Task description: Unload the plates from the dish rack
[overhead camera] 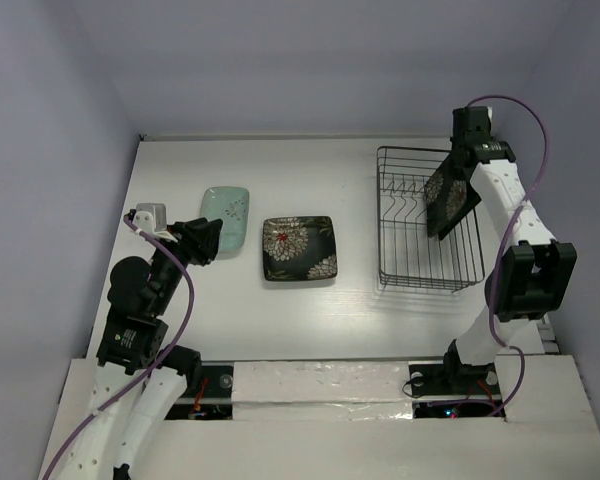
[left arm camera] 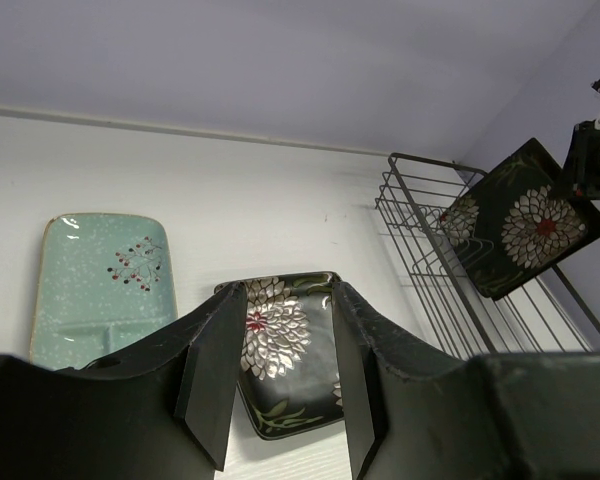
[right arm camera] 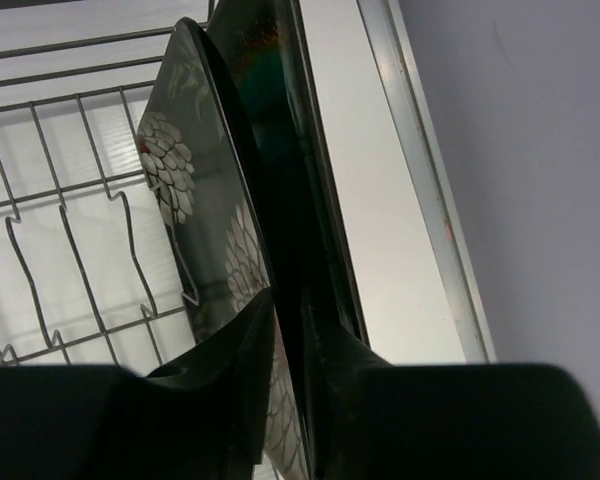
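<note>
Plates and rack, shown from above and from both wrists.

**Right gripper** [right arm camera: 288, 310]: the jaws are set narrow, astride the rim of the dark square plate [right arm camera: 205, 190]. One finger [right arm camera: 230, 390] is laid on the flowered face. The other is laid on the opposite face, and a teal sheen is seen on a second dark plate behind it. Whether the rim is actually pinched cannot be told. The plate is presented edge-on ahead of these jaws and is tilted, with its lower part inside the dish rack [overhead camera: 380, 215]. The rack's grid base and upright prongs are seen to the left of the jaws, and the table's edge strip and the wall to the right.

**Left gripper** [left arm camera: 286, 300]: the jaws are held partly apart and nothing is gripped between the fingers [left arm camera: 212, 380]. Just ahead of the fingertips, framed by the gap, the black floral plate [left arm camera: 280, 335] is laid flat on the table [overhead camera: 280, 170]. Ahead and to the left of the jaws, the mint-green plate [left arm camera: 100, 280] is also laid flat, close beside the black one but not touching it. The rack is seen well off to the right of these jaws, with the tilted plate standing in it.
</note>
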Motion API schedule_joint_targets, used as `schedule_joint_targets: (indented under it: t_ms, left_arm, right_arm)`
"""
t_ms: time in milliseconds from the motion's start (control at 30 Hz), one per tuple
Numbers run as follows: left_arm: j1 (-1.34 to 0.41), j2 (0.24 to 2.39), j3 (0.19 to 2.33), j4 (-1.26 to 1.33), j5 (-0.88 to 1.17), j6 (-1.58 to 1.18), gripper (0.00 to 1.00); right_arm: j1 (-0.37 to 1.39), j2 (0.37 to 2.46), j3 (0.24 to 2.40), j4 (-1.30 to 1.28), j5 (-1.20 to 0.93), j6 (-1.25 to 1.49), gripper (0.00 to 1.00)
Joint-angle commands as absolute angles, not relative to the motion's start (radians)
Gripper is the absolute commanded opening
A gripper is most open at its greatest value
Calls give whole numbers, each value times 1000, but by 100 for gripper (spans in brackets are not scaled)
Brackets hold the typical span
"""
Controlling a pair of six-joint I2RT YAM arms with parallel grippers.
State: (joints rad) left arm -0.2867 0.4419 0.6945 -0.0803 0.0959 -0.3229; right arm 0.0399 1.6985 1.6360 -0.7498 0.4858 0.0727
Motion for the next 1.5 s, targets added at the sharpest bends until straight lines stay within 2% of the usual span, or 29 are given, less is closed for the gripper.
schedule_joint_targets:
  t_ms: [0,33,100,200,233,333,600,900,1100,1267,1467]
  left_arm:
    - [-291,434,729,-54,94,-321,36]
    - [-291,433,729,-54,95,-319,36]
    - [-291,430,729,-55,94,-319,36]
    - [-291,426,729,-57,92,-319,36]
    - [-291,425,729,-55,92,-321,36]
    - [-291,422,729,-55,91,-321,36]
    - [-291,420,727,-54,98,-324,36]
    - [-291,425,726,-54,98,-324,36]
    - [-291,429,726,-52,95,-325,36]
    - [-291,429,726,-52,89,-325,36]
    - [-291,431,724,-54,87,-325,36]
  right_arm:
    - [52,1716,1678,-778,451,52,26]
    - [52,1724,1674,-779,463,52,33]
    - [61,1730,1667,-782,463,48,34]
    - [72,1723,1670,-784,476,48,20]
    - [72,1715,1671,-784,488,45,11]
    - [95,1675,1677,-775,531,35,1]
    - [158,1542,1692,-710,672,-90,0]
    - [209,1421,1690,-676,677,-97,0]
    - [258,1321,1732,-646,487,61,0]
    - [385,1243,1518,-439,278,260,0]
    - [506,1271,1258,-30,109,570,0]
